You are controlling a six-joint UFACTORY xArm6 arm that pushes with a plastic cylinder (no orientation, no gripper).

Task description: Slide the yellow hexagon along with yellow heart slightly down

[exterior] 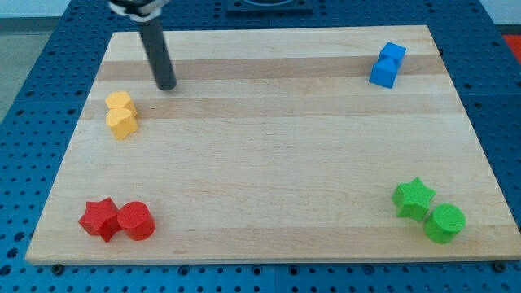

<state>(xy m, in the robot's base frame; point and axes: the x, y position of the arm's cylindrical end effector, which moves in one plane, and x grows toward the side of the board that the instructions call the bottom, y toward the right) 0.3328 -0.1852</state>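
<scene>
Two yellow blocks sit touching near the view's left edge, upper part of the board: the yellow hexagon (119,102) above and the yellow heart (122,123) just below it. My tip (167,85) rests on the board to the upper right of the hexagon, a short gap away, touching neither block. The dark rod rises from it toward the view's top.
A red star (99,218) and a red cylinder (136,220) sit together at the bottom left. A green star (413,198) and a green cylinder (444,223) sit at the bottom right. Two blue blocks (387,64) sit at the top right. The wooden board (269,146) lies on a blue pegboard.
</scene>
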